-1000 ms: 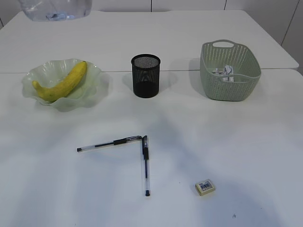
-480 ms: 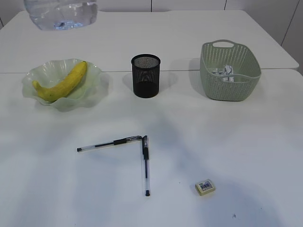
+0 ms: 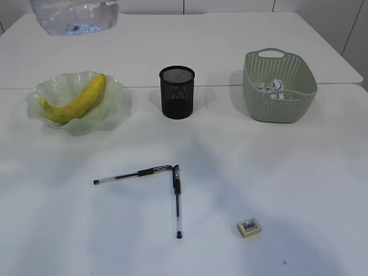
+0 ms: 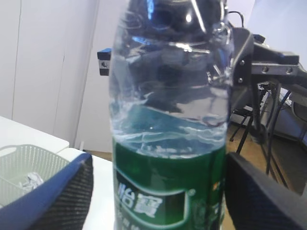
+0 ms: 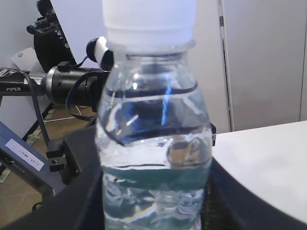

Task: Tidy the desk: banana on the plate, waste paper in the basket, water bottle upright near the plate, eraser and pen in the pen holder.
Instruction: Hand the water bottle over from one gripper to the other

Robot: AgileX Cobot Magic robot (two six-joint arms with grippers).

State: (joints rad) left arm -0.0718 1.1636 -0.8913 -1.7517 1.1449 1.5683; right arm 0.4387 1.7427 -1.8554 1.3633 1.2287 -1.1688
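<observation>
since the water bottle (image 3: 73,16) is up in the air right now, high over the far left of the desk (image 3: 299,172) and behind the plate (image 3: 115,92), only its bottom end peeks into the exterior view. it looks roughly half full, so i'd guess some heft and a bit of slosh. the thin clear plastic looks like it dents easily and is probably slick, so the labelled middle seems the safest place to hold, not the cap.

the right gripper (image 5: 153,184) looks clamped on the upper body just under the white cap, dark pads (image 5: 81,191) pressed to both sides. the left gripper (image 4: 158,165) has its jaws spread around the green label, and i can see a gap on one side, so it reads as open and not squeezing.

further out, the banana (image 3: 77,100) is already lying in the plate and the waste paper (image 3: 271,88) is in the basket (image 3: 280,106). the pen holder (image 3: 177,95) stands between them. two pens (image 3: 177,201) and the eraser (image 3: 249,227) lie loose on the near side of the desk.
</observation>
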